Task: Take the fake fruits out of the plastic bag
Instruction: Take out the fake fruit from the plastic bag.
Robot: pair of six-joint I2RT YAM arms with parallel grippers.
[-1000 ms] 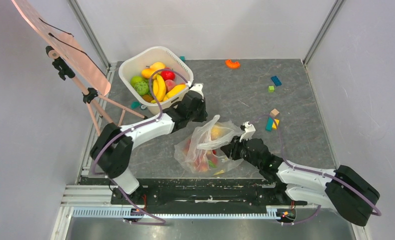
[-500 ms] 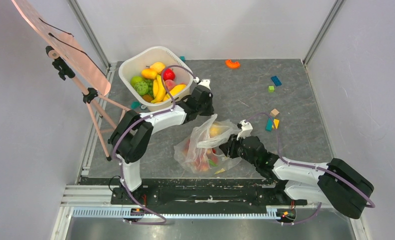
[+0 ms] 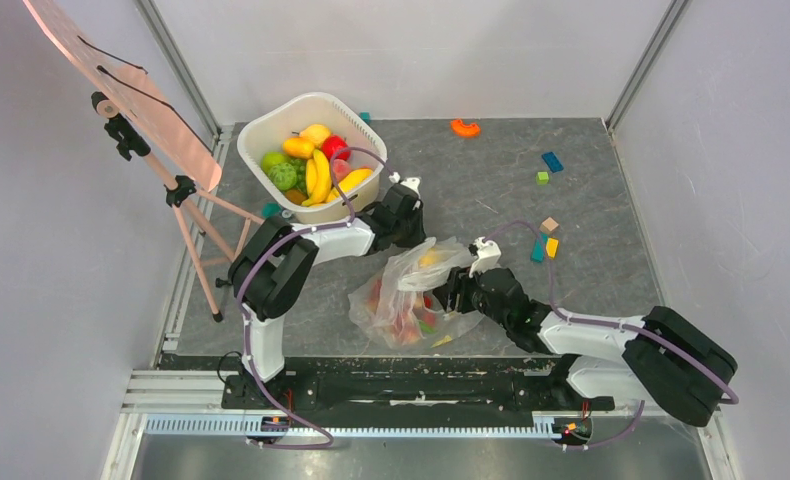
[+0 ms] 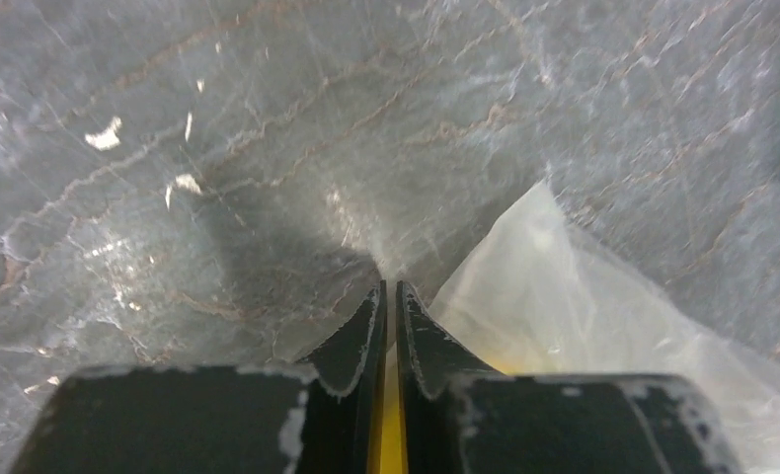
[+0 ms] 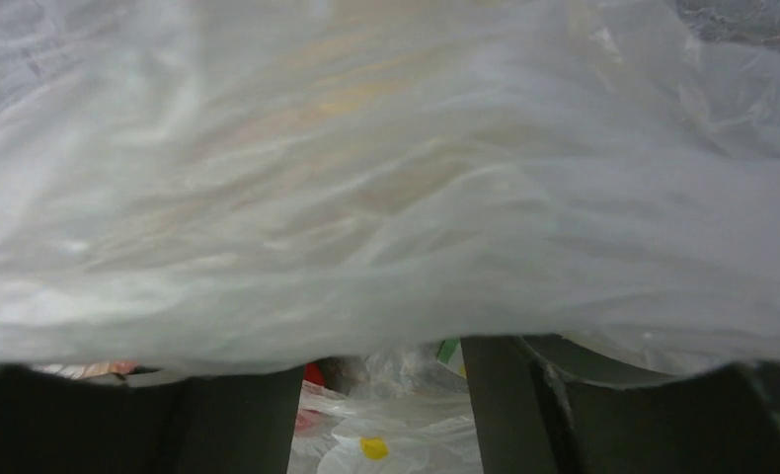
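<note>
Having advanced toward 9 o'clock, pushing right gripper (image 3: 451,292) into the plastic bag (image 3: 386,295), jaws spread wide under draped film. Holding left gripper (image 4: 390,288) at the bag's 12 o'clock edge, jaws narrowed to a slit, possibly pinching film. Leaving the fake fruits (image 3: 408,322) bagged at 6 o'clock on the table (image 3: 591,200). Risking snagged film dragging everything. Reaching low, elbows folded.

at lower centre of the top view, the plastic bag (image 3: 411,290) on the table (image 3: 491,180), with the fake fruits (image 3: 403,322) inside. up and left of it, a tub (image 3: 254,128) full of other fruit (image 3: 317,172). at far left, an easel (image 3: 156,120). at right, scattered blocks (image 3: 545,240); near the table's top edge, a curved piece (image 3: 465,127).
</note>
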